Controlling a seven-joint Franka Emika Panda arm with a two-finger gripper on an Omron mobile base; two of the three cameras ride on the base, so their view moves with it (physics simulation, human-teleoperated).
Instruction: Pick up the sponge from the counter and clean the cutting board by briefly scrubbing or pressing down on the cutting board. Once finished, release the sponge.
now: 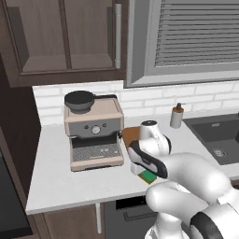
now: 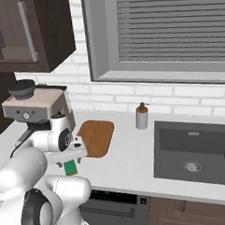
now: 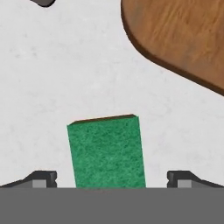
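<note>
Gripper (image 3: 112, 181) is held wide open above the sponge (image 3: 107, 151), fingertips (image 3: 41, 178) set either side; sponge is seen flat on the counter (image 3: 65, 78), just short of the cutting board (image 3: 183, 35).

- The tabletop (image 2: 130, 155) is a light grey-white stone-look surface with a straight front edge.
- A beige espresso machine (image 1: 93, 130) stands on it at the left, near the white brick wall.
- The cutting board (image 2: 97, 137), reddish-brown wood with rounded corners, lies flat just beside the machine.
- The sponge (image 3: 107, 151) lies green side up near the front edge, close to the board's corner but apart from it.
- A soap dispenser (image 2: 142, 116) stands by the wall, between the board and the dark sink (image 2: 193, 150) set into the tabletop.
</note>
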